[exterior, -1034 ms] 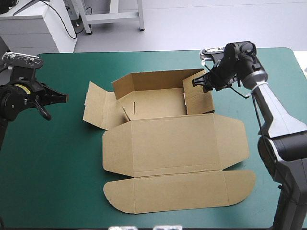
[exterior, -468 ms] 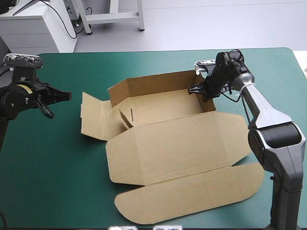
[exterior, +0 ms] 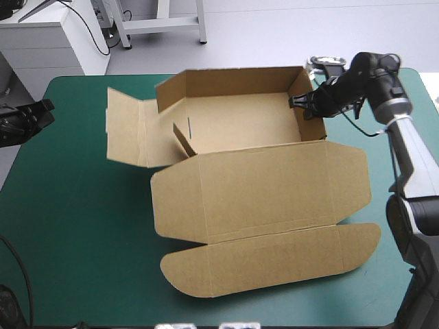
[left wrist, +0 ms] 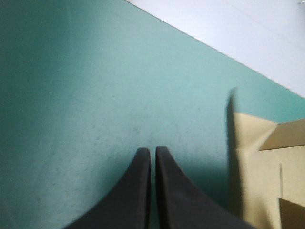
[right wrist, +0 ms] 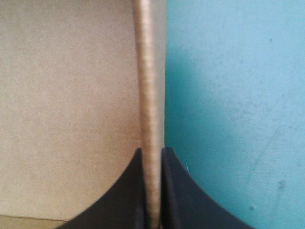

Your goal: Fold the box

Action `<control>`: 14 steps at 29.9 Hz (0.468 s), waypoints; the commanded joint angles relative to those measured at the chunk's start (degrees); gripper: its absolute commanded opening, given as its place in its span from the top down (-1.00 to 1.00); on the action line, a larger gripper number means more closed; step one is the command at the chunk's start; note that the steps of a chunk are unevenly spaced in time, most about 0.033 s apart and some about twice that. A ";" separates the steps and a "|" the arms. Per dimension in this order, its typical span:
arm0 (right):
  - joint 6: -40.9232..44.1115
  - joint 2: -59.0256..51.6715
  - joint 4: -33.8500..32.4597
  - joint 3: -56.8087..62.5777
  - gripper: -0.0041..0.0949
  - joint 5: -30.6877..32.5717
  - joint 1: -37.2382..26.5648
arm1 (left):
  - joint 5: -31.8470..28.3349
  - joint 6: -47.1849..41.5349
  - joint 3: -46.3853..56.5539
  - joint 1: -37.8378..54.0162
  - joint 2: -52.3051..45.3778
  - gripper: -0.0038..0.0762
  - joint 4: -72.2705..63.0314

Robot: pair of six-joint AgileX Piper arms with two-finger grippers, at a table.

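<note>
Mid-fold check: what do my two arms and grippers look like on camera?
Each gripper has two straight, matte black fingers that taper to the tips, with no markings: see the left gripper and the right gripper. The right arm has a smooth, pale grey link between bulky black joints and is black at the wrist. Only a black end and a black joint of the left arm show.
</note>
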 commanded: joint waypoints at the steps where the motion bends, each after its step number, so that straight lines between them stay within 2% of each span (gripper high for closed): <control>1: -2.55 -7.57 8.76 -1.83 0.96 -1.37 -4.68 | 1.08 4.81 -1.43 1.32 1.47 0.87 -12.21; 6: -6.94 -11.95 19.14 -1.83 0.96 -0.13 -10.10 | 8.71 10.22 -1.43 -0.38 5.54 0.88 -28.06; 8: -7.05 -12.93 20.01 -1.83 0.96 -0.58 -10.36 | 10.37 11.55 -1.43 -3.05 6.25 0.90 -32.38; 14: -7.22 -13.49 21.36 -1.61 0.95 -1.90 -9.59 | 9.65 13.47 -1.43 -14.72 6.14 0.92 -35.41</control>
